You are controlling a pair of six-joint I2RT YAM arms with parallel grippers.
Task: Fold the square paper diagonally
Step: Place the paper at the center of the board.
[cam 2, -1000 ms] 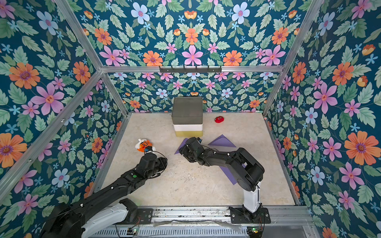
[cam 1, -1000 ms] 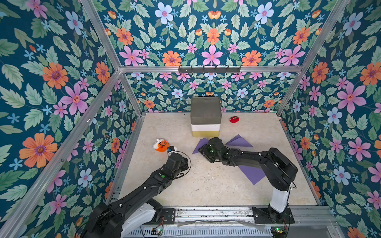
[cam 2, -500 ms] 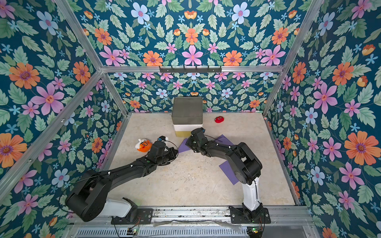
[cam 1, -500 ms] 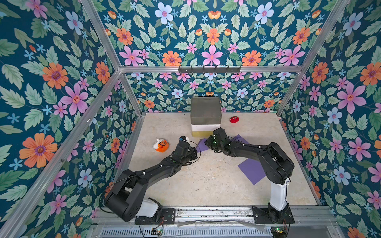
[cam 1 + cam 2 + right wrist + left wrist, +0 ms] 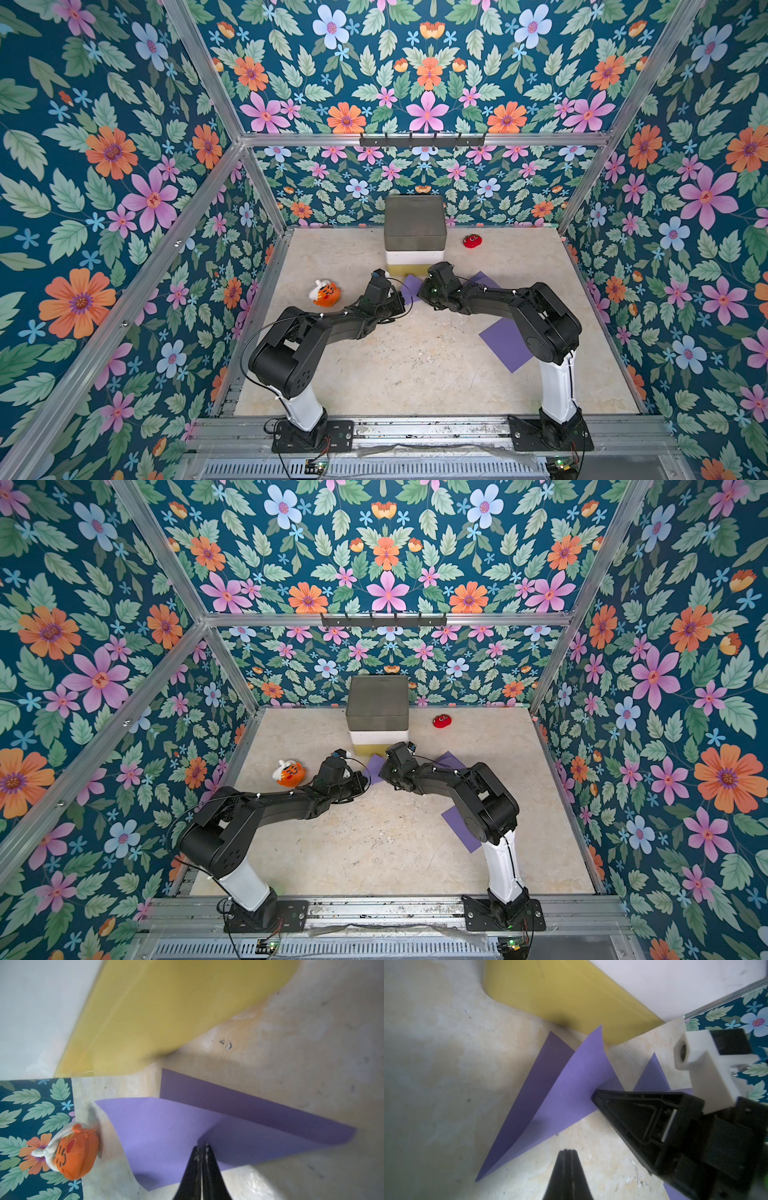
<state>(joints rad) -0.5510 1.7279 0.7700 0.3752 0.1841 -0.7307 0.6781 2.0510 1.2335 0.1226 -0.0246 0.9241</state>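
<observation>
The purple square paper [image 5: 409,286] [image 5: 376,764] lies half folded in front of the box, between the two gripper tips. In the left wrist view the paper [image 5: 571,1095] has its upper flap curling up off the lower layer. My right gripper [image 5: 202,1145] [image 5: 420,289] is shut, its tip resting on the paper [image 5: 166,1126] near one edge. No paper shows between its jaws. My left gripper [image 5: 568,1150] [image 5: 395,297] is shut and empty. It points at the paper over bare table, just short of the folded edge.
A grey, white and yellow box stack [image 5: 414,224] stands right behind the paper. An orange plush [image 5: 325,293] sits to the left and a small red toy [image 5: 472,241] at the back right. Another purple sheet [image 5: 505,345] lies under the right arm, and a purple corner [image 5: 482,278] shows behind it.
The left arm has reached forward from the near left up to the paper, and its jaws have shut. The right gripper has shifted toward the box and shut on top of the paper.
</observation>
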